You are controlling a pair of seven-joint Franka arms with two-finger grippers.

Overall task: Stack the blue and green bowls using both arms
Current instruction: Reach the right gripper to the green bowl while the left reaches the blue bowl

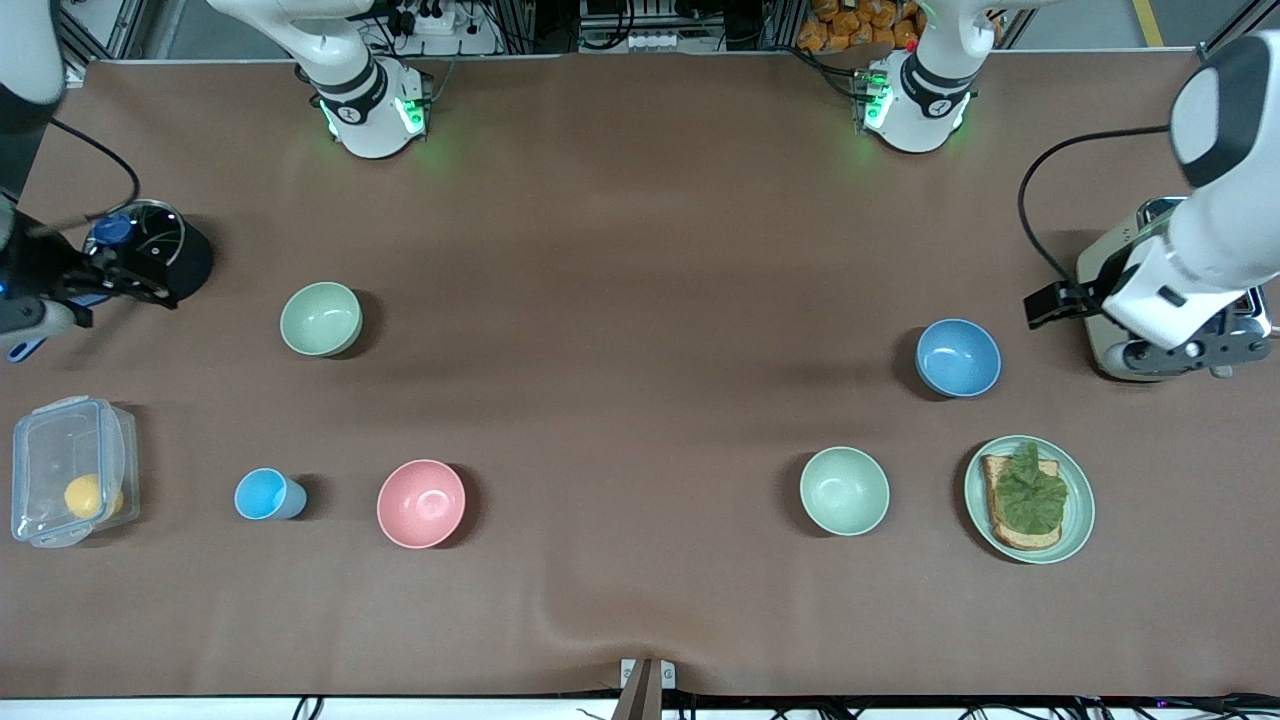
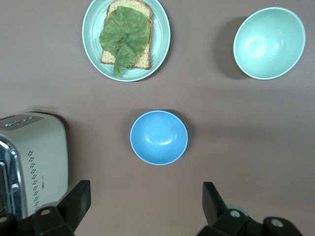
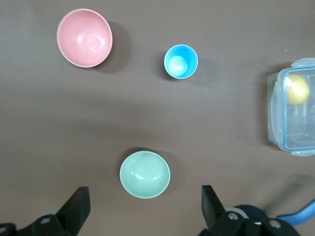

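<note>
Left jaws (image 2: 142,206) spread, above blue bowl (image 2: 159,137)

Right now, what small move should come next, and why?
Probably lower the left hand to the rim of the blue bowl: it hangs open and empty just short of that bowl. The right hand, also open, hangs likewise near the green bowl, and the bowls sit apart.

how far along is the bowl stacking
Nothing is stacked yet. The blue bowl sits alone toward the left arm's end of the table, and the green bowl alone toward the right arm's end. Nothing is in hand: the left gripper hangs open over the table beside the blue bowl, the right gripper open beside the green bowl. Both grasps, the carry and the stacking are left.
</note>
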